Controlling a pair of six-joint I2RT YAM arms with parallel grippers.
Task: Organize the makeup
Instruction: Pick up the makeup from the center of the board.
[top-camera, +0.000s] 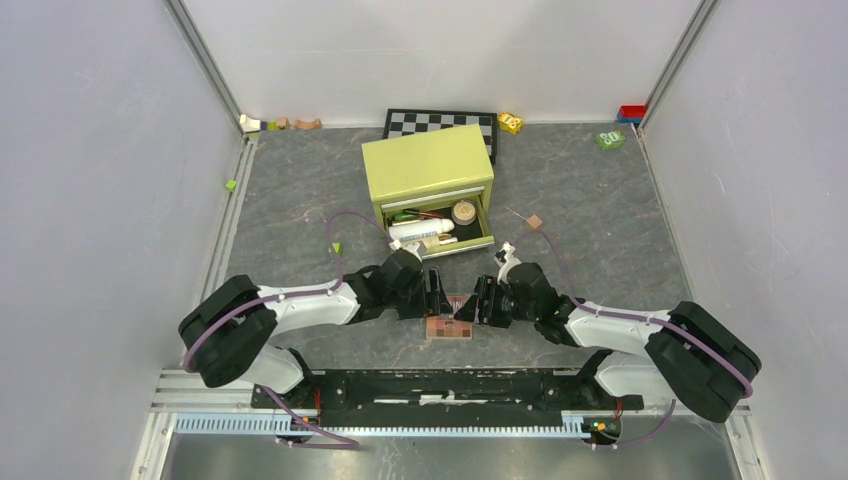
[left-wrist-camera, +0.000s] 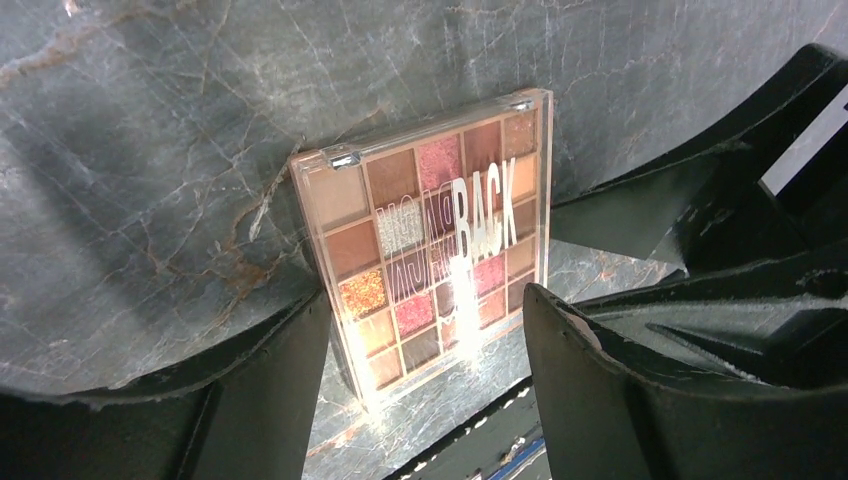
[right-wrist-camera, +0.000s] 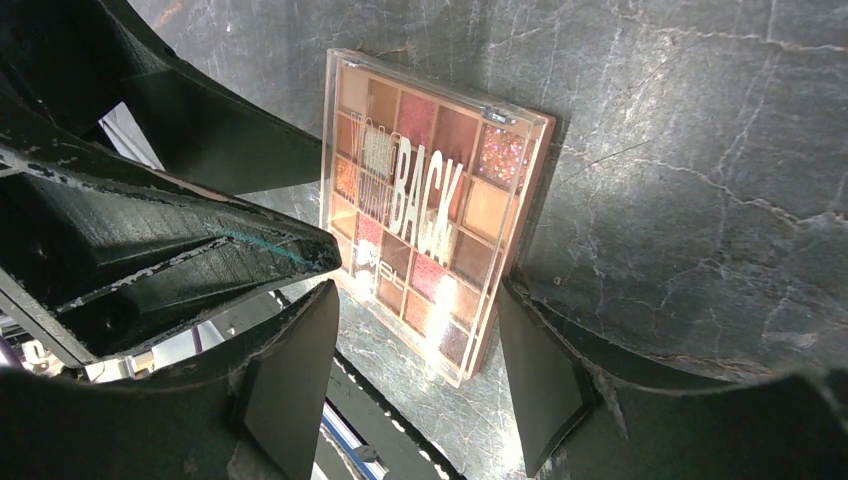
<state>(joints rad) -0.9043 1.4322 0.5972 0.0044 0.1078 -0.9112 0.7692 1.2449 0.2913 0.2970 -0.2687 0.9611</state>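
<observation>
The square pink-brown eyeshadow palette (top-camera: 449, 327) lies flat on the grey table between my two grippers. In the left wrist view the palette (left-wrist-camera: 430, 240) sits between the spread jaws of my left gripper (left-wrist-camera: 425, 390), whose left finger (left-wrist-camera: 270, 390) is at its edge. My left gripper (top-camera: 437, 293) is open. In the right wrist view the palette (right-wrist-camera: 430, 200) lies just ahead of my open right gripper (right-wrist-camera: 415, 375), with the right gripper (top-camera: 480, 300) opposite the left. The open drawer (top-camera: 487, 222) holds a white bottle (top-camera: 420, 230), a round compact (top-camera: 464, 212) and other makeup.
The yellow-green drawer box (top-camera: 427, 160) stands mid-table, with the chequered board (top-camera: 440, 122) behind it. A wooden cube (top-camera: 534, 222) and small green cubes (top-camera: 337, 248) lie on the table. Small toys (top-camera: 609, 139) sit along the back wall.
</observation>
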